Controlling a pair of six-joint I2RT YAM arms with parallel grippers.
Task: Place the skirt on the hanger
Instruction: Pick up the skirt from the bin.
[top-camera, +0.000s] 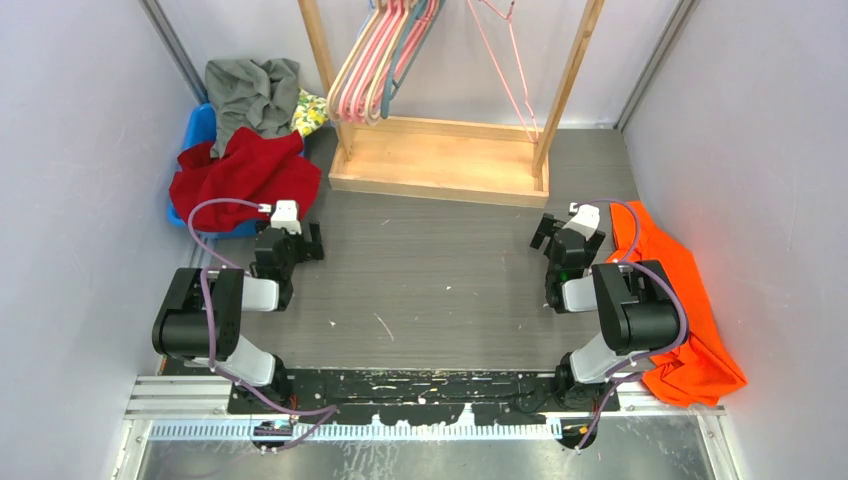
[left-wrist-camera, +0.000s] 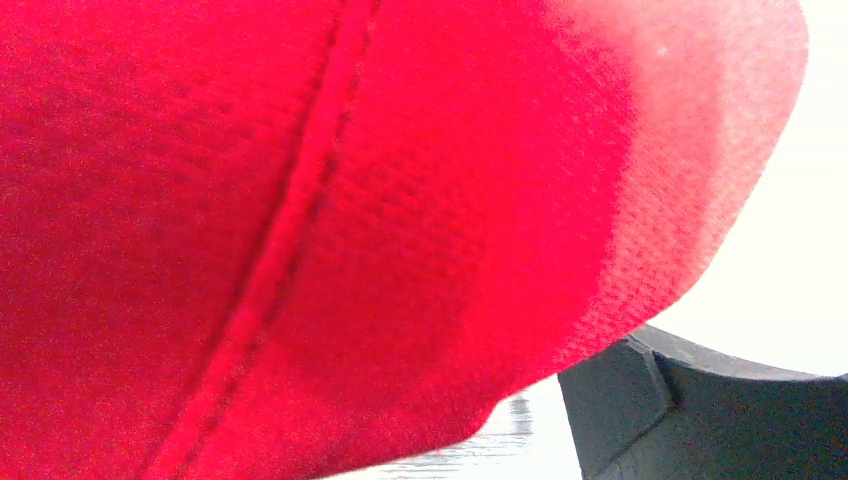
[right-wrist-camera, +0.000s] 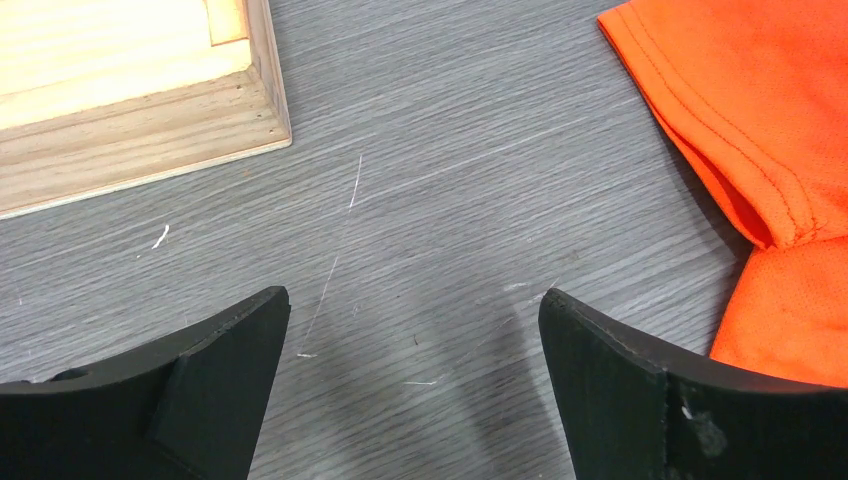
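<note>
**Two robot arms wait with open claws beside clothes and a hanger rack**

A red garment (top-camera: 245, 175), probably the skirt, lies crumpled at the far left of the desk (top-camera: 430, 280). It sits on a pile with a grey garment (top-camera: 250, 90) over a blue bin (top-camera: 200, 125). The left claw (top-camera: 290, 238) sits at its near edge, jaws spread wide and gripping nothing. It is so close that red cloth fills its wrist view, suggesting a pickup is next. Pink hangers (top-camera: 385, 60) hang on a wooden rack (top-camera: 440, 160) at the back. The right claw (top-camera: 570, 235) is also wide open and empty, low over bare desk. It is just beside an orange garment (top-camera: 680, 300) and likely ready to help.
</note>
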